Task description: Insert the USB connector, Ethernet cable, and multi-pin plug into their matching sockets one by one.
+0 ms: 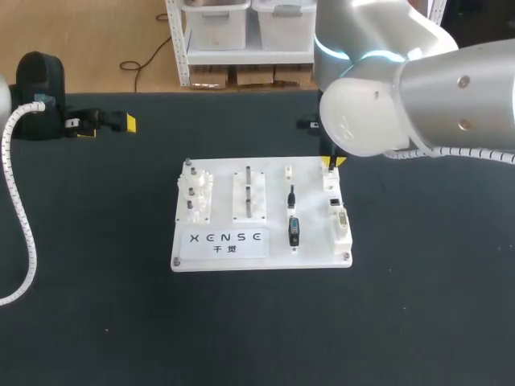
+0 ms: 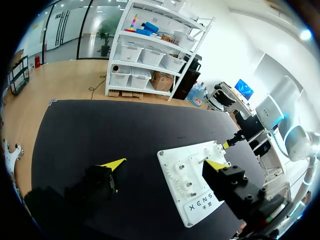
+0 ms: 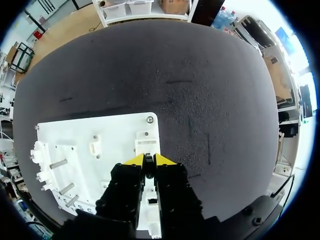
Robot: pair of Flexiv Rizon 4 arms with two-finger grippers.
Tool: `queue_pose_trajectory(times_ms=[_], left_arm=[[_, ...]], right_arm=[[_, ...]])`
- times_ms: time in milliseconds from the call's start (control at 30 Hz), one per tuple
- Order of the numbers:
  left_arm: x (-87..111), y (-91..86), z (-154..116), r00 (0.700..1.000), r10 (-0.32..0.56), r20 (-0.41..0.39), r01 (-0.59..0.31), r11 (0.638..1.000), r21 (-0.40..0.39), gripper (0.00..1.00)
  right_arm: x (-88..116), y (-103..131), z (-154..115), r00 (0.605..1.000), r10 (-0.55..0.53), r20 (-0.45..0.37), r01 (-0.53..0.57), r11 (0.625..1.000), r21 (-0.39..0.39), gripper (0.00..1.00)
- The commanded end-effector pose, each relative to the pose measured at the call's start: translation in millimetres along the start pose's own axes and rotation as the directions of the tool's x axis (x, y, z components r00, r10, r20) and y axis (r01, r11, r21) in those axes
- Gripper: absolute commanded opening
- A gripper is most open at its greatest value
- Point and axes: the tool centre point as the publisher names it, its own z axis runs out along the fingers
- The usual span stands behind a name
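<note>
Down low with tips closed on something small, at the far right corner of the board (image 1: 314, 259), the right gripper (image 3: 149, 159) should probably spread and square up above the USB connector (image 1: 294, 230) lying mid-board before descending; the left gripper (image 2: 165, 164) hangs wide open off-board.

table (image 1: 80, 322): black | gear block (image 1: 195, 199): white, toothed wheels | peg block (image 1: 249, 195): white, metal pins, beside gears

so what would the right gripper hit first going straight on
Probably the small white socket block just ahead of the right gripper, on the white board; depth is hard to judge.
</note>
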Motion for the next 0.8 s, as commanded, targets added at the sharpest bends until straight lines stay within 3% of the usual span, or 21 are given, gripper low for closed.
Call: queue_pose_trajectory(times_ms=[33, 333, 567, 800], left_arm=[[0.0, 0.0, 0, 1.0, 0.0, 0.0, 0.0, 1.0, 0.0, 1.0], [0.0, 0.0, 0, 1.0, 0.0, 0.0, 0.0, 1.0, 0.0, 1.0], [0.0, 0.0, 0, 1.0, 0.0, 0.0, 0.0, 1.0, 0.0, 1.0], [0.0, 0.0, 0, 1.0, 0.0, 0.0, 0.0, 1.0, 0.0, 1.0]], right_arm=[[3, -6, 6, 1.0, 0.01, -0.003, -0.01, 1.0, 0.003, 0.0], [12, -11, 13, 0.999, 0.026, -0.026, -0.027, 1.0, -0.014, 0.0], [10, -10, 20, 0.996, 0.025, -0.09, -0.039, 0.988, -0.148, 0.0], [8, -9, 23, 0.996, 0.02, -0.084, -0.031, 0.991, -0.132, 0.0]])
